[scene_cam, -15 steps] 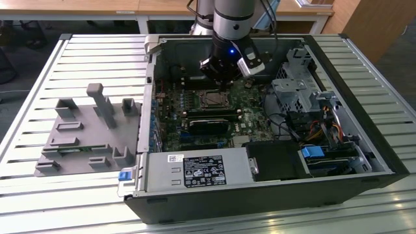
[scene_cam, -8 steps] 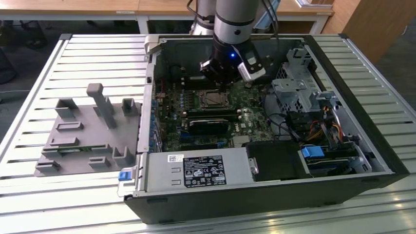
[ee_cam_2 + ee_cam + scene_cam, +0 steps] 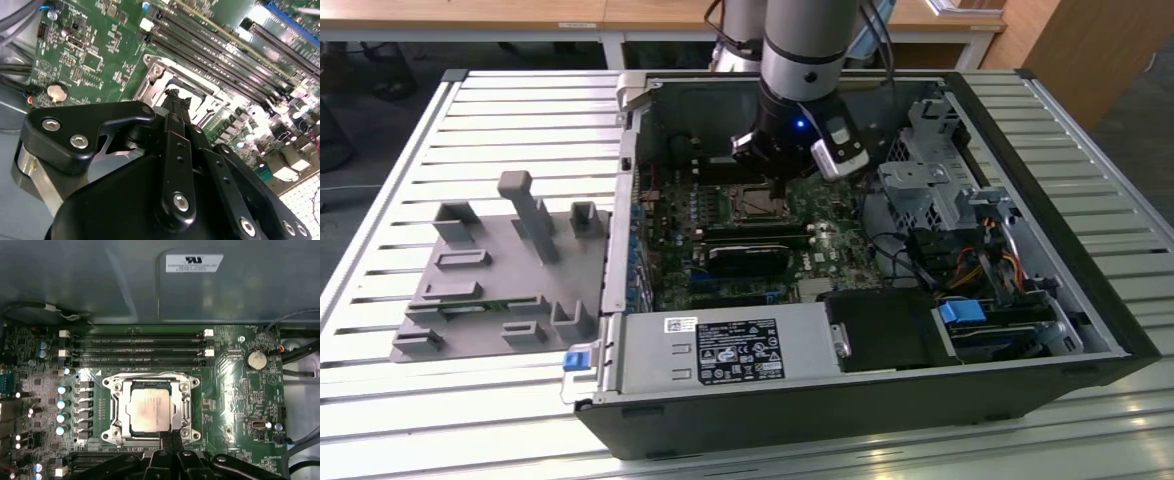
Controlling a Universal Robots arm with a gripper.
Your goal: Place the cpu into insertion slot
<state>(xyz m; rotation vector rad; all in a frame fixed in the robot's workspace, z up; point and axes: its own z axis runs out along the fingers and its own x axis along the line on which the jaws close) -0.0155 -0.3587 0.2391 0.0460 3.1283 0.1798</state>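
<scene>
Cpu (image 3: 149, 410) seated inside insertion slot (image 3: 116, 412); claw (image 3: 169, 436) narrow, empty, fingertips at cpu edge.

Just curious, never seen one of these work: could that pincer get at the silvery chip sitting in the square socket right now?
Probably yes. The pincer hangs just above the edge of the cpu, which lies face up in the insertion slot, and nothing covers it. The computer case is open on top.

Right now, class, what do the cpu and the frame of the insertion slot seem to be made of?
The cpu looks like dull brushed metal, greyish with a faint warm sheen. The frame of the insertion slot seems bright bare metal: silvery, reflective, with screw heads at its corners.
</scene>
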